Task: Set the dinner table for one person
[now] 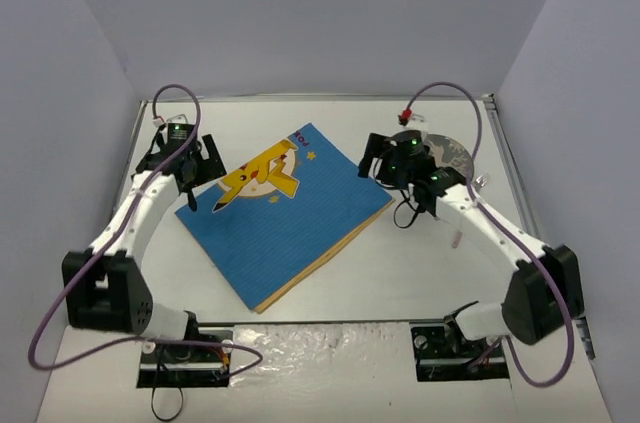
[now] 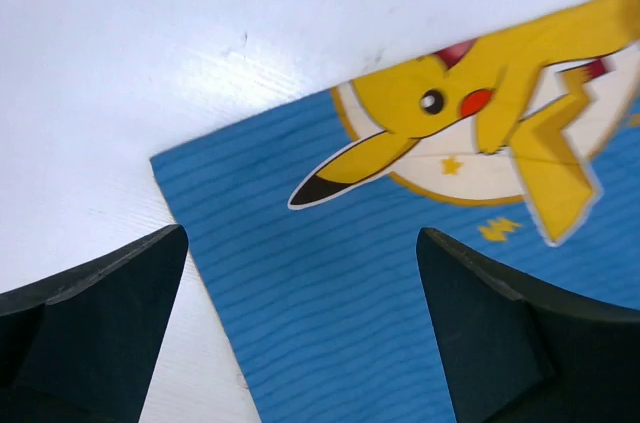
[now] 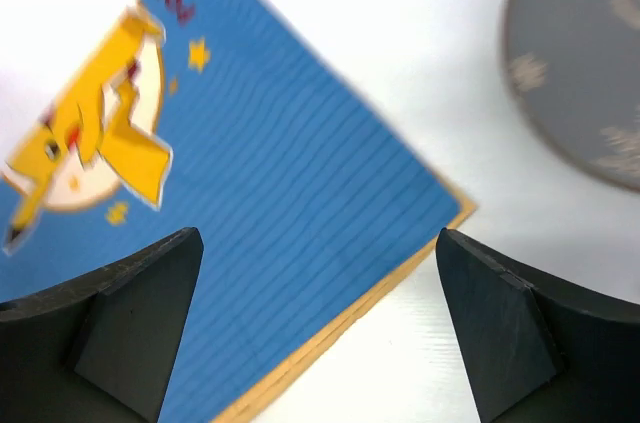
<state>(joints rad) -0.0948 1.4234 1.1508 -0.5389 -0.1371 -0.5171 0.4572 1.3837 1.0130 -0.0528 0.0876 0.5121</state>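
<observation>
Spread wide across the bottom of its own wrist view, the left gripper point(image 2: 302, 243) is hanging released over the near-left corner of the placemat point(image 2: 420, 303), with nothing between its jaws. The right gripper point(image 3: 320, 243) is likewise gaping and holding nothing, hovering over the placemat's opposite corner, just beside a dark grey plate point(image 3: 585, 73).

Under all of this the dinner table point(image 1: 400, 263) is lying flat and filling the whole floor of the white enclosure, with the arm bases bolted at its near edge. It is looking stiff, heavy and fixed, so it is likely not something to take hold of at all; it is serving as the surface that takes the setting. Its matte white top is probably smooth enough for the soft cloth to slide on it, so dragging the placemat by a pinched corner is looking workable. The cloth is sitting skewed, one corner pointing toward the back wall.

A small pale thing point(image 1: 456, 238) is lying on the tabletop beside the right arm; it may be cutlery, but it is too small to tell.
</observation>
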